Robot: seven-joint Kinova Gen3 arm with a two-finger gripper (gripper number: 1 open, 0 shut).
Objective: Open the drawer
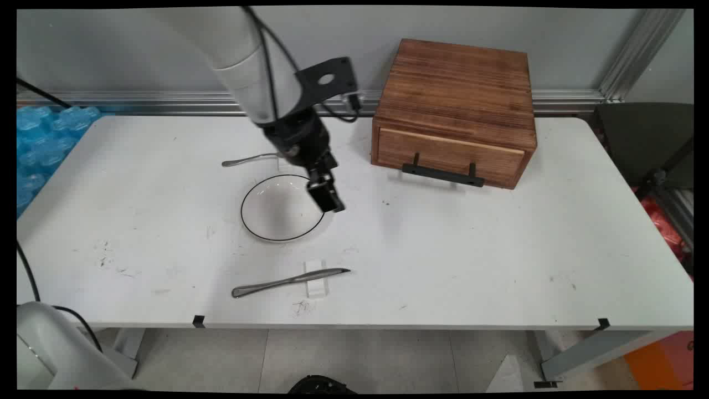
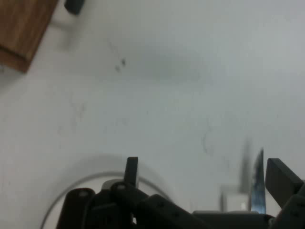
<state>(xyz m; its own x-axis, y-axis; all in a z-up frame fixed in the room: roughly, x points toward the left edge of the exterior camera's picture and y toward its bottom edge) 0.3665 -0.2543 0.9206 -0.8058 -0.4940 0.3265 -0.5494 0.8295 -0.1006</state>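
plate: white with a thin black rim [image 1: 260, 213], lying directly under and to the picture-left of the gripper [image 1: 327, 198], which hangs over its right edge
knife: silver [image 1: 288, 281], in front of the gripper on the table's near side, its blade lying across a small clear block [image 1: 317, 284]
utensil handle: silver [image 1: 249, 160], just behind and left of the gripper; its head is hidden
wooden box: brown [image 1: 454, 105], behind and to the right of the gripper, one drawer with a black handle [image 1: 443, 173]
table: white [image 1: 498, 249], scuffed with small dark marks
blue wrap: [image 1: 44, 144] far to the left, off the table's edge
dark chair: [image 1: 642, 144] far to the right
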